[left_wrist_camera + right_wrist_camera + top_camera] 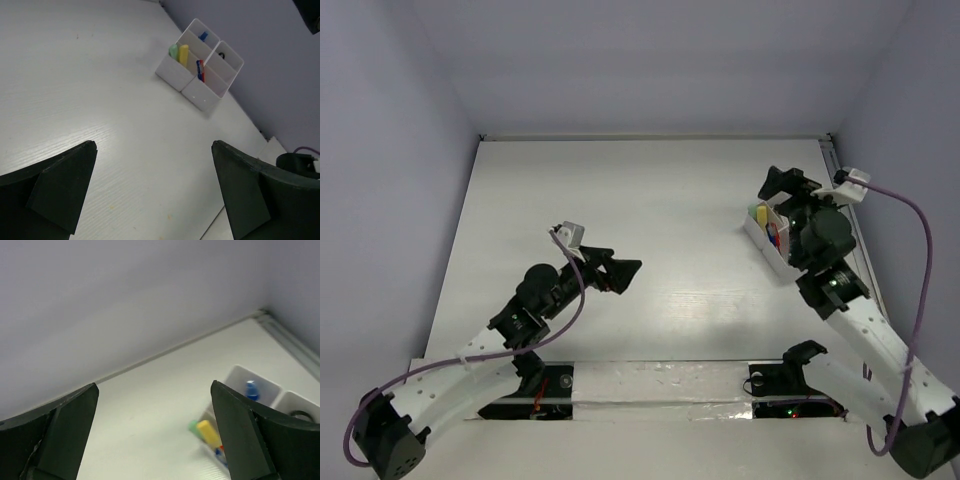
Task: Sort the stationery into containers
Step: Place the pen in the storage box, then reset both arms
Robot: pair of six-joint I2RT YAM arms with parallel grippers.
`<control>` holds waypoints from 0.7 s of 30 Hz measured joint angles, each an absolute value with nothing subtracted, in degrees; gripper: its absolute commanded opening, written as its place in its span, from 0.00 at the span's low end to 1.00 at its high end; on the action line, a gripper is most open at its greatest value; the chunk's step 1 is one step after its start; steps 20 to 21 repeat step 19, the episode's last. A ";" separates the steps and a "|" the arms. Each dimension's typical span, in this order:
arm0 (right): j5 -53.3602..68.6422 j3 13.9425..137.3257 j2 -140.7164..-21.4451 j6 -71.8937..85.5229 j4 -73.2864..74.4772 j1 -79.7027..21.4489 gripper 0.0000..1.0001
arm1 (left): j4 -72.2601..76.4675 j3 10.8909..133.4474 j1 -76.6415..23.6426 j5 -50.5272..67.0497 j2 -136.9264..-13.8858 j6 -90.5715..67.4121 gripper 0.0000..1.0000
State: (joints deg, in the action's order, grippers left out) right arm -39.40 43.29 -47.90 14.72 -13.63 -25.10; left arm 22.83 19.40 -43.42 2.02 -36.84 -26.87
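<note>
White plastic divided organiser tray (pixel 172 76): mint green eraser (pixel 173 50) and pale yellow marker (pixel 183 54) upright side by side, red pencil (pixel 199 64) upright in next compartment. Right hand (pixel 155 387) released, empty, near tray; left hand (pixel 153 145) released, well apart.

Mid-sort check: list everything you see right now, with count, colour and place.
table: one, white, under everything
organiser tray: one, white, divided, at the table's right side
eraser: one, mint green, in a tray compartment
marker: one, yellow, beside the eraser
pen: one, red and blue, next compartment
blue item: one, far compartment
black item: one, mostly hidden in another compartment
left gripper: one, black, open, over bare table
right gripper: one, black, open, empty, above the tray
</note>
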 measured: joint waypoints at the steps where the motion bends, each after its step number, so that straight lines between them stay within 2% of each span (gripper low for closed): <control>1: -35.81 44.82 -46.09 16.29 -10.07 -25.10 1.00 | 21.67 20.29 -43.42 2.04 -36.14 -27.51 0.99; 6: -12.82 51.79 -40.80 22.83 2.15 -25.10 1.00 | 14.31 29.45 -43.42 1.74 -30.65 -29.08 0.99; 10: 6.92 54.74 -37.71 27.70 5.39 -25.12 1.00 | 7.09 39.94 -43.42 -2.52 -24.82 -27.64 0.99; 12: 13.02 55.22 -35.88 29.36 6.28 -25.12 1.00 | 3.68 43.99 -43.42 -5.19 -22.28 -26.37 0.99; 16: 17.04 55.35 -30.96 30.48 9.15 -25.12 1.00 | -3.07 50.87 -43.42 -13.02 -14.68 -22.96 0.99; 21: 16.21 55.31 -27.11 30.22 10.35 -25.10 1.00 | -6.35 50.92 -43.40 -17.06 -11.57 -21.85 0.99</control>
